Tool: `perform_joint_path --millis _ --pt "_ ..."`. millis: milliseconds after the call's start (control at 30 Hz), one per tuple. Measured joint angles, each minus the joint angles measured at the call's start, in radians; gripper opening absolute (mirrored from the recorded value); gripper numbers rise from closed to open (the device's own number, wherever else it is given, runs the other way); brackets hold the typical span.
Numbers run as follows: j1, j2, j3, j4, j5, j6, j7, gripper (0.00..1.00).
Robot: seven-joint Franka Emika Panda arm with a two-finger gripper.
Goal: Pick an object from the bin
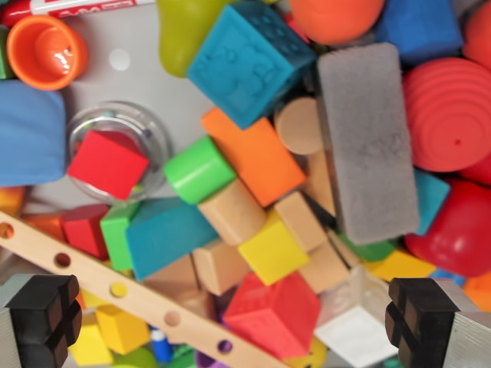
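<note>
A: Wrist view first. What does the pile lie on?

B: A pale grey bin floor, bare only at the upper left. No room shows beyond it.

A: Take the long grey foam block as landmark and go left to right.

B: Far left of it, a soft blue cushion-like block, cut off by the frame, with a glossy orange plastic cup above. Next, a red cube sits in a clear round plastic lid. A light wooden strip with drilled holes slants below. Nearer the landmark, a green cylinder, a flat orange block and a teal embossed rubbery cube. Below lie a yellow cube and a red embossed cube. Right of the landmark, a ribbed red dome, partly cut off.

A: And the gripper?

B: Its black ridged fingertips stand wide apart at the bottom corners, holding nothing, above the red embossed cube.

A: Anything unclear?

B: The lowest pieces are buried and blurred.
</note>
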Motion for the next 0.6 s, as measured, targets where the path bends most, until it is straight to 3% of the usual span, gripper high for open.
perform_joint_path --millis 600 --pt "0.063 0.090 0.030 0.028 0.000 0.067 0.003 1.00"
